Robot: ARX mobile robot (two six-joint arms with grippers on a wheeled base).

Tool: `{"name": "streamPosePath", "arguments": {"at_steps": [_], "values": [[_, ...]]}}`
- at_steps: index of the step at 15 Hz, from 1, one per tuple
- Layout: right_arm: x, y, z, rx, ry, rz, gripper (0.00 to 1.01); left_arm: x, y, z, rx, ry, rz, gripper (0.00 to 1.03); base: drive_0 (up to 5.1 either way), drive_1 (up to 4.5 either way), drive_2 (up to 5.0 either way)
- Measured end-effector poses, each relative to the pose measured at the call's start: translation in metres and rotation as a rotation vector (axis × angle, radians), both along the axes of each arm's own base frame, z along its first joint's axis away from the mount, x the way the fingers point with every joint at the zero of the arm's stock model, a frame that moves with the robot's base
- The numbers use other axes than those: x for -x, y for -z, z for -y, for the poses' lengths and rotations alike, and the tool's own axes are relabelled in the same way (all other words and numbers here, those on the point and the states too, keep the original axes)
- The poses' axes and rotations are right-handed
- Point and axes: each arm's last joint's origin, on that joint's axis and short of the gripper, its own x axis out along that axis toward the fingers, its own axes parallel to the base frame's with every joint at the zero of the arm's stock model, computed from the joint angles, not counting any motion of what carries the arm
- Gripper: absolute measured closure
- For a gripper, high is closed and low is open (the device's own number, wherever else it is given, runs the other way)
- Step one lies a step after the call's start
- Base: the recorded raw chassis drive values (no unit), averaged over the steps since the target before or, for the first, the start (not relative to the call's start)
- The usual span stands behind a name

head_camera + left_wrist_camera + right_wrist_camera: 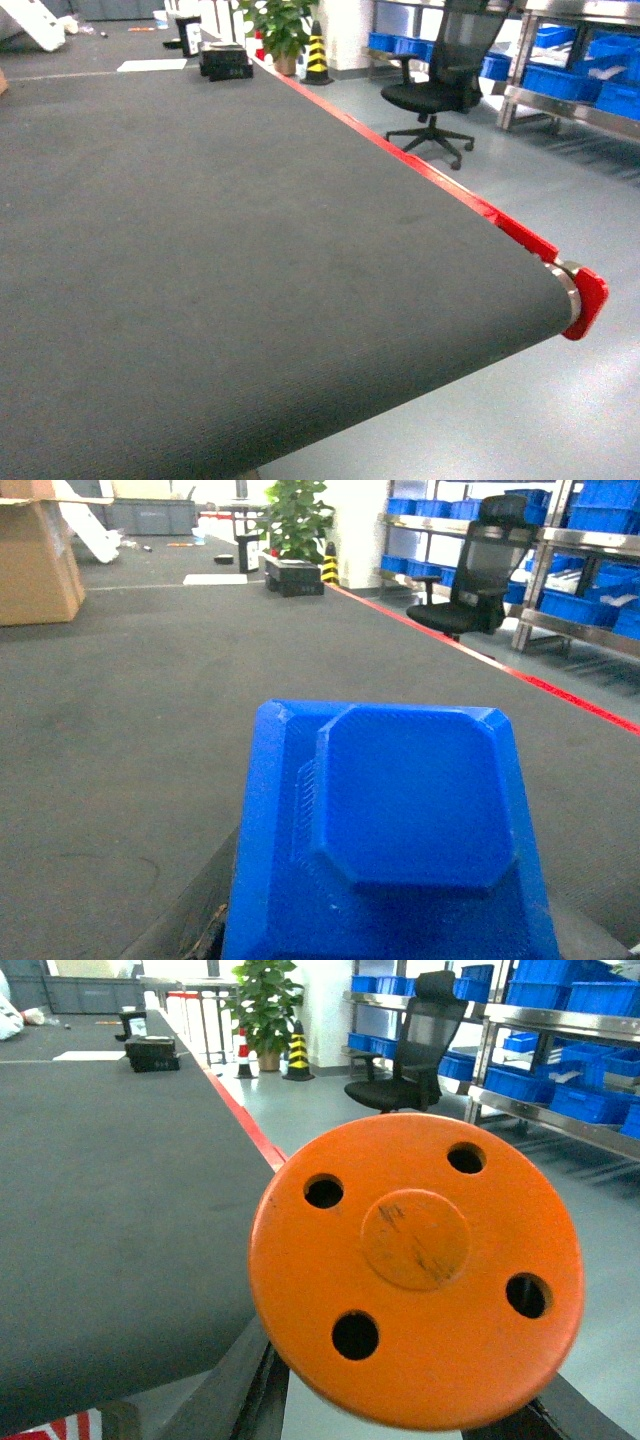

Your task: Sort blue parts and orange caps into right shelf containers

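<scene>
The right claw holds an orange cap [415, 1270], a round disc with four holes, right up against its camera. The left claw holds a blue part [400, 830] the same way. The claws' own fingers are hidden behind these things. In the head view, no claws show, only the dark belt [220, 250]. The blue crates [585, 70] sit on the steel shelf [560, 108] at about two o'clock, close side by side. So both pieces look picked up, but nothing is dropped in yet.

No writing, label, brand or number can be read in any view; everything far off is too blurred.
</scene>
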Motion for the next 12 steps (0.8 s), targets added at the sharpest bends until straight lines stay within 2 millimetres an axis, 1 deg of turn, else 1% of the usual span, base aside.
{"name": "streamPosePath", "arguments": {"at_steps": [12], "values": [[0.0000, 0.0000, 0.0000, 0.000, 0.000, 0.000, 0.60, 0.0000, 0.0000, 0.0000, 0.000, 0.000, 0.000, 0.59, -1.6, -1.62, -1.6]]}}
